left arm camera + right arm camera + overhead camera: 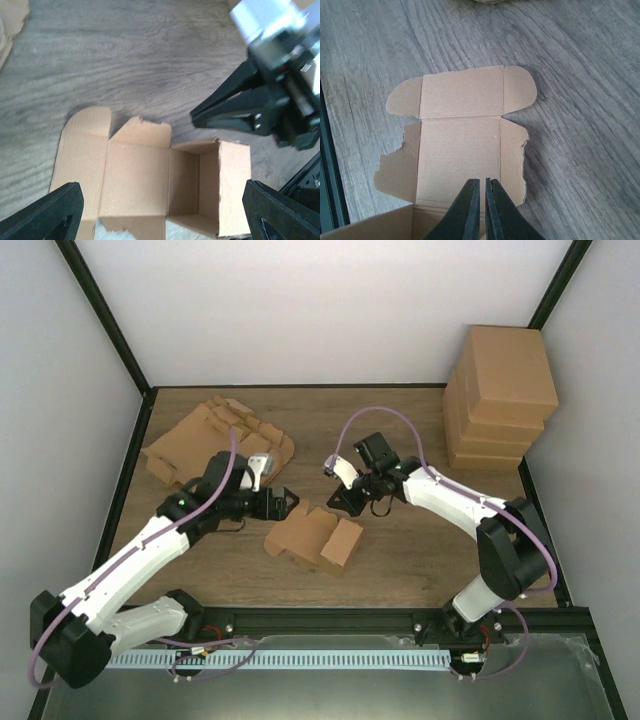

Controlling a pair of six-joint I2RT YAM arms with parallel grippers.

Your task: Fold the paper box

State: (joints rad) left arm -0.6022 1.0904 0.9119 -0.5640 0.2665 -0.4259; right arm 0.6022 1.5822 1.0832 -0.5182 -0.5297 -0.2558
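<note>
Cardboard paper box (314, 537) sits half-formed, lid (461, 145) flat; left gripper (284, 502) gapes wide, right gripper (480, 186) pinched closed, seemingly empty; next move: raise and tuck lid.

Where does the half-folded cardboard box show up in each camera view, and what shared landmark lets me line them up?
Top external: the half-folded box lies at the centre of the picture.
Left wrist: the box is at lower centre, with its raised compartment on the right and flat flaps on the left.
Right wrist: the box fills the centre, flaps spread flat.
Shared landmark: the shut right gripper at the box's compartment end.
</note>
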